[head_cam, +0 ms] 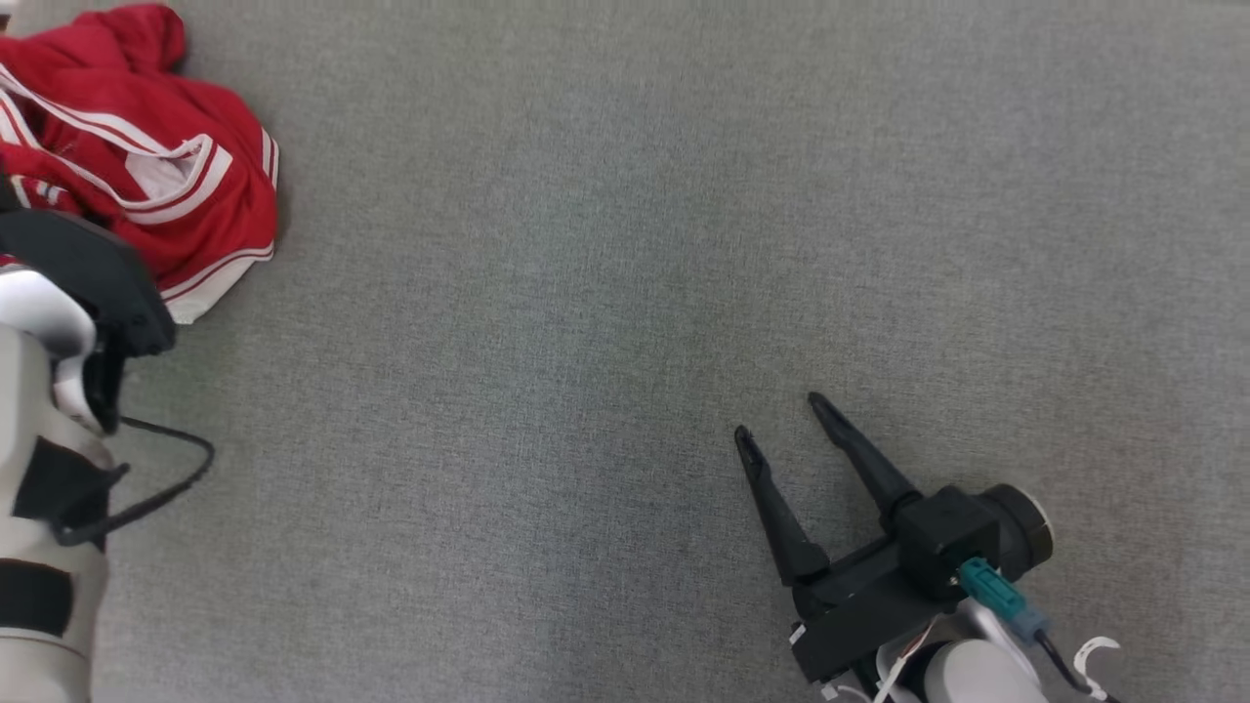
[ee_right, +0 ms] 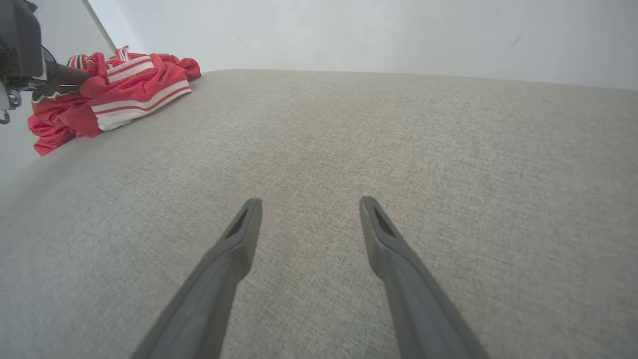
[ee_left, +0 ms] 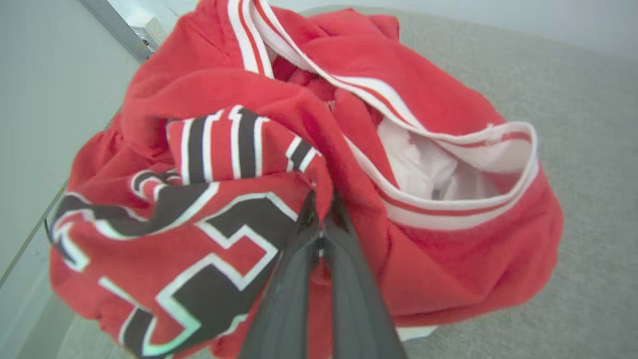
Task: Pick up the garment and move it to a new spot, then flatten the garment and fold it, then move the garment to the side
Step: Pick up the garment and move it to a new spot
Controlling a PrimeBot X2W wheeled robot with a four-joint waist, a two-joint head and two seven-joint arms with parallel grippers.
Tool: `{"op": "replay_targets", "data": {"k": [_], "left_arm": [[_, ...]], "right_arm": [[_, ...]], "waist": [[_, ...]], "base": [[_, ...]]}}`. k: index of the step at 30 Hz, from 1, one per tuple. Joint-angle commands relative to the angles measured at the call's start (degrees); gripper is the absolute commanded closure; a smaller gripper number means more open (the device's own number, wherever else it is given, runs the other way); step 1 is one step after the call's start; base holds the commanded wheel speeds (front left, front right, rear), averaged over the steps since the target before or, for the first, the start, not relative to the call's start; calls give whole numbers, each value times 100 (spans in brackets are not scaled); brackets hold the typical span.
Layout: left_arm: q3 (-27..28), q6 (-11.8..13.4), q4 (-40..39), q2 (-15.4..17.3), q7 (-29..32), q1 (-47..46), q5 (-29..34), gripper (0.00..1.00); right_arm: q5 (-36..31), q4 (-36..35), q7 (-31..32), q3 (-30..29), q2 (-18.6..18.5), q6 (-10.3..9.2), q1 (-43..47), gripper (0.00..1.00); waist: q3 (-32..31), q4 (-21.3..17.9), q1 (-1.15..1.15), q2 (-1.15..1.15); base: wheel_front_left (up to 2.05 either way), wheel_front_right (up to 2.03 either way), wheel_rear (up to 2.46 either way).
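We see a red jersey with white-and-red striped trim, crumpled in a heap at the far left corner of the grey fabric-covered counter. From the head view it reads mostly as red folds and stripes, and our left arm's dark housing covers the near part of it. Closer in, the left wrist view brings out bold black, white-edged print on one fold and white lining inside an opening. It also shows our left gripper, fingers together, clamped on a red fold mid-heap. The right wrist view gives the heap side-on, lying low before a pale wall. Our right gripper hangs over bare counter, well apart from the jersey, fingers spread and holding nothing.
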Motion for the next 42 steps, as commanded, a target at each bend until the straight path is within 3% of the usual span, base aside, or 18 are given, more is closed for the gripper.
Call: {"op": "replay_targets", "data": {"k": [1,11,18,29,37,42], "left_arm": [[12,-35,-42,111,-35,-136,-4,100],[-388,-381,-708,445,61,-573,206,100],[-925,-538,-1697,255,250,-963,-16,100],[-2030,-536,-3563,-68,412,-859,-959,100],[-2241,-470,-4052,-586,162,-313,-1247,100],[-2513,-330,-4045,-729,121,155,-1111,100]], "right_arm": [[69,72,-61,41,63,19,53,0],[358,701,-455,11,275,19,359,0],[465,939,-636,-147,330,19,746,0],[425,674,-548,-398,326,19,870,0],[299,456,-423,-705,327,19,918,0],[260,285,-366,-816,330,19,924,0]], "waist": [[-305,61,-1,-1],[-1672,34,-1,-1],[-2541,-345,-1,-1],[-2599,-1631,-1,-1],[-2351,-2533,-1,-1],[-2074,-2856,-1,-1]], "base": [[0,0,0],[0,0,0],[0,0,0],[0,0,0],[0,0,0],[0,0,0]]}}
